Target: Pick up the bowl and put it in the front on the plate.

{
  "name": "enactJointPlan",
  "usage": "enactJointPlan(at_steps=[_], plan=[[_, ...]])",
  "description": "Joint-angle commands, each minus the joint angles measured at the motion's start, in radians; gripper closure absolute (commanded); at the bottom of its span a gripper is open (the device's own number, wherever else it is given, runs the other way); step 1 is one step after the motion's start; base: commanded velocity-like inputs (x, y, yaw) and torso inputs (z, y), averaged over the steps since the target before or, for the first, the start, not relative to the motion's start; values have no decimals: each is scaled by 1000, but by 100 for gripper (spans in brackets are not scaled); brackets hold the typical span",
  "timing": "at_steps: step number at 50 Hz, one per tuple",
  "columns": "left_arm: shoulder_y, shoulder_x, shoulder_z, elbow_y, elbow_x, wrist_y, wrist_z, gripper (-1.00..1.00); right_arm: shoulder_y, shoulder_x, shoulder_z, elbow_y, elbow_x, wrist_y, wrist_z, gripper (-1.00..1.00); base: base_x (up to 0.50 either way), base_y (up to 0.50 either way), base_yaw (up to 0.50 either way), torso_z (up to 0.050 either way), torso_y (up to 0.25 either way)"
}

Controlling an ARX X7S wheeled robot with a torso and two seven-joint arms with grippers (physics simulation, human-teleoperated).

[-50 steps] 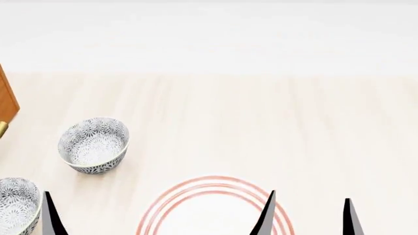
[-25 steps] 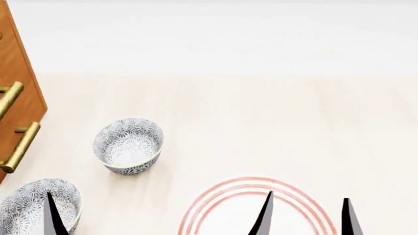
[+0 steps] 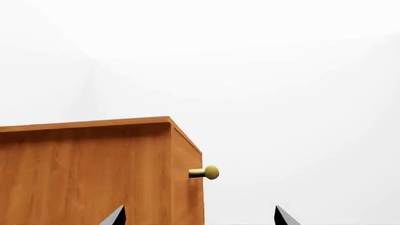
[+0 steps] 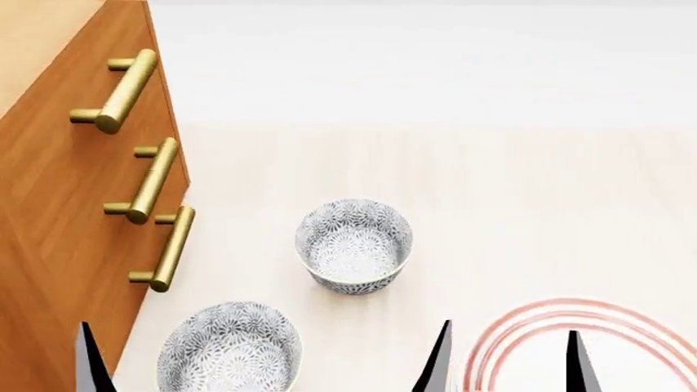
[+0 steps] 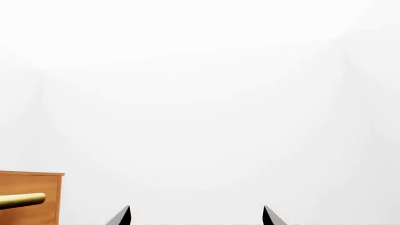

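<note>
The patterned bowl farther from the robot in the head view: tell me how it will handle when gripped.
The farther bowl looks rigid and glazed, so probably slippery and breakable. Its deep, round walls on a narrower foot suggest it may tip or skid if pushed high.

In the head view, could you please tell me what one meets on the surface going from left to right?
Wooden cabinet with brass handles → nearer patterned bowl → farther patterned bowl → red-ringed plate.

Bright, even light (sharp, clean renders), with faint soft shadows.
</note>
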Motion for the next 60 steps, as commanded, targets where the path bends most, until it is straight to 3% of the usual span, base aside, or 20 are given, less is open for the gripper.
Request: enactJointPlan(at_steps=[1, 22, 48, 60], plan=[[-4, 6, 0, -7, 8, -1, 12, -100, 4, -6, 8, 2, 6, 25, -6, -100, 0, 0, 0, 0, 0], [-7, -5, 16, -5, 36, -33, 0, -100, 7, 2, -1, 9, 8, 15, 9, -100, 0, 0, 0, 0, 0], [-9, -16, 26, -2, 46, -46, -23, -100, 9, 14, -16, 6, 6, 13, 25, -100, 0, 0, 0, 0, -235], [-10, -21, 32, -9, 53, -22, -35, -100, 25, 20, -22, 11, 17, 69, 37, -100, 0, 0, 0, 0, -2]])
